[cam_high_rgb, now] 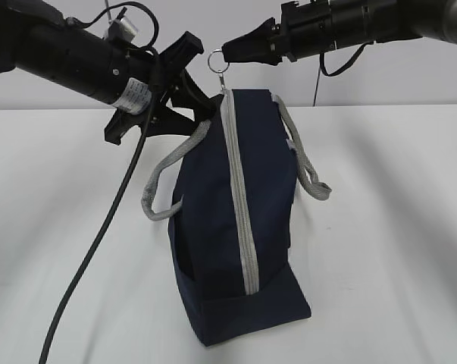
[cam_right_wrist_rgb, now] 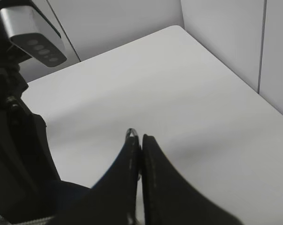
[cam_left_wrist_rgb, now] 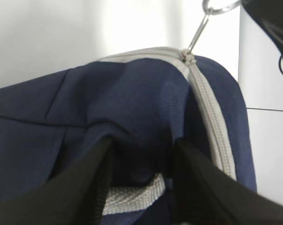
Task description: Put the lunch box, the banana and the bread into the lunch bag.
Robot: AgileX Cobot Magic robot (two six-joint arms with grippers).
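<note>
Exterior view: lunch bag [cam_high_rgb: 239, 227] upright mid-desk [cam_high_rgb: 395, 227], navy, grey zipper [cam_high_rgb: 239, 205] running closed from top down the near face, grey strap handles [cam_high_rgb: 164, 186] drooping left and right. Left gripper [cam_high_rgb: 201, 106] at the bag's top left corner, fingers spread around a fold of navy fabric. Right gripper [cam_high_rgb: 226, 53] reaching in from the right, fingers pressed together on the ring pull [cam_high_rgb: 219, 61] above the bag's top.

Left wrist view only: left gripper [cam_left_wrist_rgb: 141, 154] fingers [cam_left_wrist_rgb: 85, 183] either side of a bunched fold, grey webbing between them lower down, lunch bag [cam_left_wrist_rgb: 132, 103] filling the frame, ring pull [cam_left_wrist_rgb: 211, 7] slanting up from the slider at the zipper [cam_left_wrist_rgb: 211, 112] end.

Right wrist view only: right gripper [cam_right_wrist_rgb: 140, 145] fingers closed tip to tip, sliver of ring pull [cam_right_wrist_rgb: 131, 133] at the tips, bare desk [cam_right_wrist_rgb: 179, 93] beyond.

Small white label on the left arm, unreadable.
</note>
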